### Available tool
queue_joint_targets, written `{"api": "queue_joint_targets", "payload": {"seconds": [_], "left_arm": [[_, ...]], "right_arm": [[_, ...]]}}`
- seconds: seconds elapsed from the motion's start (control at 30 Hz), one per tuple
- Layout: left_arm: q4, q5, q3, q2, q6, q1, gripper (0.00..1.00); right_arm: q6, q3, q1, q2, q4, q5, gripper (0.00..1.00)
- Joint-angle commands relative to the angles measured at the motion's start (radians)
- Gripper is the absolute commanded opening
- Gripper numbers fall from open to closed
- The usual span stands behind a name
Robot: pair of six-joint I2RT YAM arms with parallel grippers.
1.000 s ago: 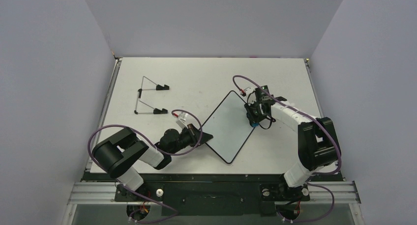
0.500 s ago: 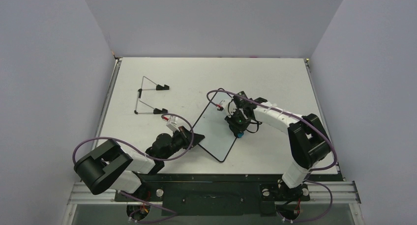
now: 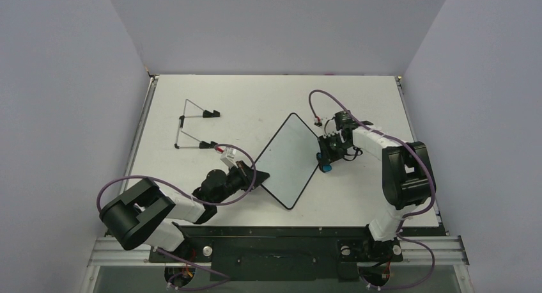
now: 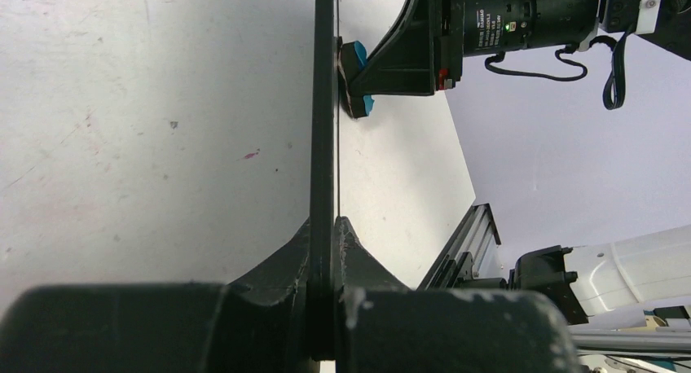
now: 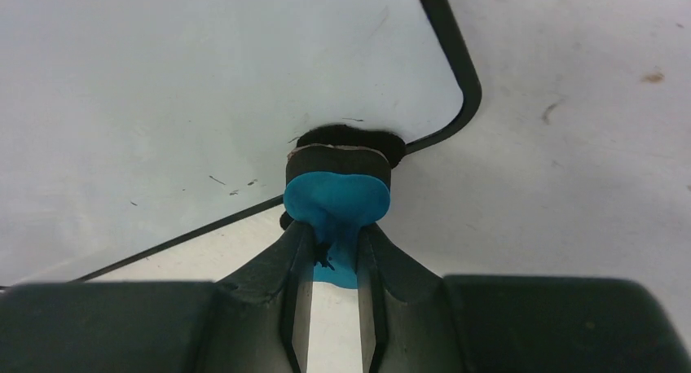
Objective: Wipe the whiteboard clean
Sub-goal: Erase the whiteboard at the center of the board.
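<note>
Your right tool [image 5: 334, 233] is clamped on the blue eraser [image 5: 336, 195] at the whiteboard [image 3: 287, 162]'s right corner. Your left tool [image 3: 254, 176] pinches its left edge. It sits diamond-wise mid-tabletop [image 3: 255, 95]: glossy white, black-rimmed, a few specks.

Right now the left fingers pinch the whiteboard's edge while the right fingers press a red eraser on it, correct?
No, the eraser is blue, not red, as the right wrist view shows. The left fingers do pinch the edge of the whiteboard while the right fingers press the eraser on it.
</note>
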Motion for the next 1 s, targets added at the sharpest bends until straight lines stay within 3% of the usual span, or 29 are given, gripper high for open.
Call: {"api": "queue_joint_targets", "payload": {"seconds": [0.0,0.1,0.2,0.3,0.4,0.57,0.8,0.97], "left_arm": [[0.240,0.166,0.101,0.066,-0.026,-0.025,0.00],[0.282,0.186,0.120,0.104,-0.044,-0.037,0.00],[0.283,0.187,0.129,0.125,-0.047,-0.041,0.00],[0.267,0.181,0.143,0.133,-0.046,-0.049,0.00],[0.260,0.175,0.164,0.151,-0.047,-0.063,0.00],[0.259,0.175,0.206,0.199,-0.048,-0.095,0.00],[0.254,0.212,0.272,0.254,-0.046,-0.128,0.00],[0.241,0.235,0.317,0.286,-0.044,-0.152,0.00]], "right_arm": [[0.042,-0.030,-0.026,-0.006,0.118,0.055,0.00],[0.043,-0.029,-0.028,-0.002,0.113,0.030,0.00],[0.000,-0.033,-0.011,-0.028,0.083,-0.144,0.00],[-0.102,-0.042,0.080,-0.120,0.052,-0.295,0.00],[-0.142,-0.044,0.196,-0.184,0.035,-0.305,0.00],[-0.082,-0.056,0.187,-0.196,0.103,-0.183,0.00],[0.063,-0.107,0.008,-0.238,0.247,0.143,0.00],[0.062,-0.102,0.005,-0.245,0.246,0.161,0.00]]}}
